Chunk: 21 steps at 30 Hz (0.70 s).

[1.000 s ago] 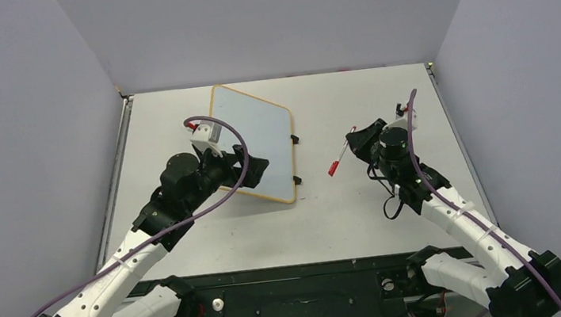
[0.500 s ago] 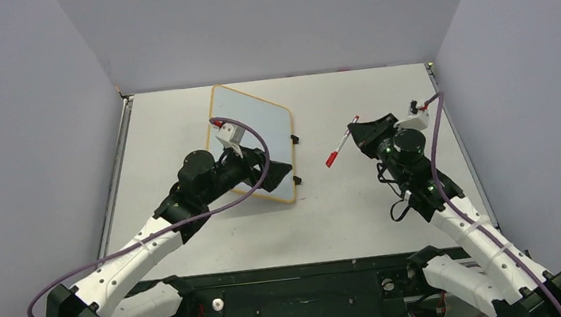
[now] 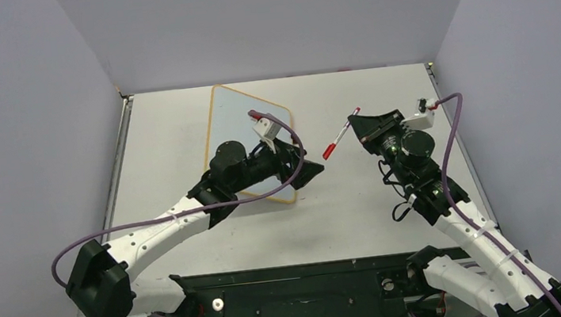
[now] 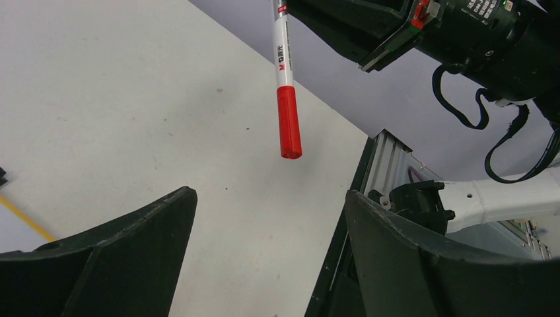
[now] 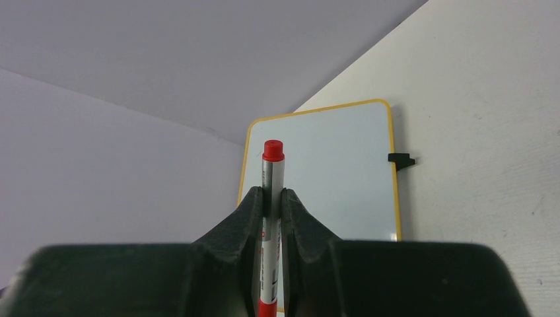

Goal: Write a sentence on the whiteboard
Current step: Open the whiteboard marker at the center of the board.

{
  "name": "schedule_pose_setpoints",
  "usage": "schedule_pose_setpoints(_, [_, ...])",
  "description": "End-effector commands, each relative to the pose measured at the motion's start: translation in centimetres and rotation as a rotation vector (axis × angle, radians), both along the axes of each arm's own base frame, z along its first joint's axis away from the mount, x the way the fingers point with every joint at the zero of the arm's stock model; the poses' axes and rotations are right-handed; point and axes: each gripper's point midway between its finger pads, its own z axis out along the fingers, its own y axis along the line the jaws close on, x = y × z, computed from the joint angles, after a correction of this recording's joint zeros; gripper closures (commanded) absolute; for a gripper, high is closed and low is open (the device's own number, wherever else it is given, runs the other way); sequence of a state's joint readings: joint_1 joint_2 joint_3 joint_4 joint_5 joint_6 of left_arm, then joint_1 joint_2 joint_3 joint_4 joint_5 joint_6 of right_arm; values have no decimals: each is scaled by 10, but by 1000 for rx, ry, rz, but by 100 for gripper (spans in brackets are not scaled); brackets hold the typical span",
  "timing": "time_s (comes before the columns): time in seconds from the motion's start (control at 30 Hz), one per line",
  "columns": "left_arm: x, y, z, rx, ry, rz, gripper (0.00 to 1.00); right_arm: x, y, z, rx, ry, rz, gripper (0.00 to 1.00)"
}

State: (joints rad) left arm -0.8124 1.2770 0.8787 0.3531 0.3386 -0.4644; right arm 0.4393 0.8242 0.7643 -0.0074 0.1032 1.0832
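Observation:
The whiteboard [image 3: 234, 114] lies at the back left of the table, its near part under my left arm. It also shows in the right wrist view [image 5: 330, 165], and its surface is blank there. No red sentence shows on it. My right gripper [image 3: 359, 125] is shut on a white marker [image 3: 341, 133] and holds it above the table, its red cap [image 3: 329, 151] pointing at the left gripper. In its own view the gripper [image 5: 272, 196] pinches the marker [image 5: 271, 173]. My left gripper [image 3: 312, 172] is open and empty. In its view [image 4: 269, 195] the cap [image 4: 288, 123] hangs just beyond the fingers, apart from them.
Two black clips [image 3: 293, 139] sit on the board's right edge; one shows in the right wrist view [image 5: 401, 159]. Grey walls close in the table [image 3: 361, 197] on three sides. A metal rail [image 4: 386, 158] runs along the table's right edge.
My left arm has swung right across the whiteboard, its open gripper now close to the marker's cap. My right gripper has risen and shifted slightly back with the marker.

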Motion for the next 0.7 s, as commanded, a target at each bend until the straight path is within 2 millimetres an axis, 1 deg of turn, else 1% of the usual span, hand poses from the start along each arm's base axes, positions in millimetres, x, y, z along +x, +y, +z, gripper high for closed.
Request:
schedule_pose_setpoints(0.0, [3,-19,48,-111,-97,-42,22,-5,3,34,58,-92,18,100])
schedule_pose_setpoints(0.1, [5,-26,48,-112,-95,-50,28,-7,4,36,65,-97,25,100])
schedule_pose_setpoints(0.37, [9,-42,50,-112,-99,-69,36,-8,7,34,69,-99,39,100])
schedule_pose_setpoints(0.5, [10,-49,51,-112,-100,-80,45,-8,9,33,70,-97,50,100])
schedule_pose_setpoints(0.53, [10,-51,49,-107,-97,-85,51,-8,10,33,71,-96,54,100])
schedule_pose_setpoints(0.57, [11,-53,53,-110,-104,-87,56,-8,10,33,69,-95,55,100])
schedule_pose_setpoints(0.6, [11,-55,49,-100,-101,-91,65,-9,10,33,69,-97,57,100])
schedule_pose_setpoints(0.63, [12,-57,49,-97,-100,-91,70,-9,11,33,68,-98,59,100])
schedule_pose_setpoints(0.67, [12,-58,49,-92,-100,-93,81,-10,11,34,64,-100,61,100])
